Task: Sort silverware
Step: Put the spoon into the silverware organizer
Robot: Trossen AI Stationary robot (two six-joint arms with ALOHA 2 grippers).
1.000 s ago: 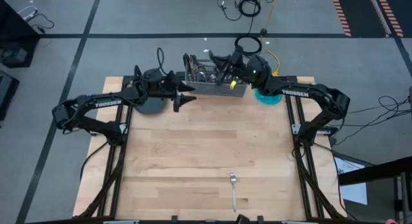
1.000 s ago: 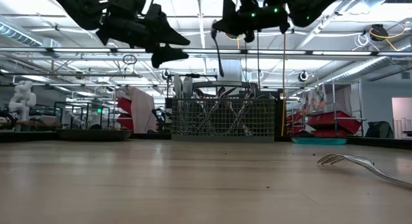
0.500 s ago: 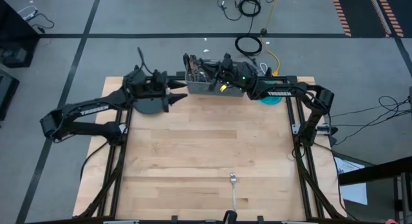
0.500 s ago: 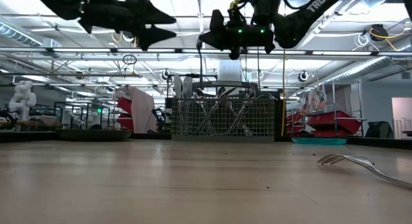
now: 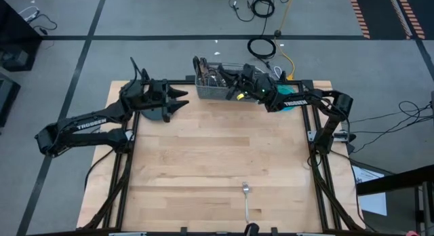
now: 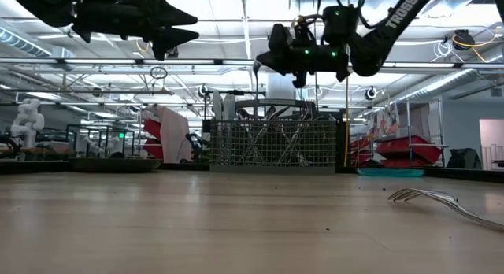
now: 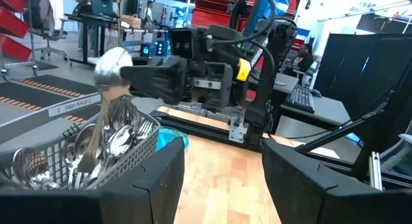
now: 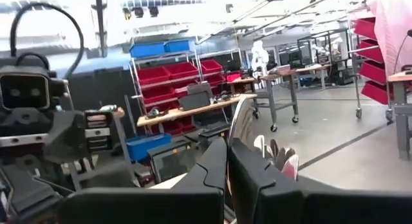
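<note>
Right claw [image 5: 228,76], pressed together on a spoon [image 7: 103,89], hangs above the caddy [image 5: 218,91] at the worktop's [image 5: 217,154] far edge. Left claw [image 5: 182,100], spread, hovers over the plate [image 5: 159,114]. A fork [image 5: 246,202] lies near the near edge.

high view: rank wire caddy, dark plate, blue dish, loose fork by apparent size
1. Wire caddy, largest of the four.
2. Dark plate or blue dish: unsure, as each is partly hidden under an arm.
3. Loose fork: long but very slim, least area.
</note>
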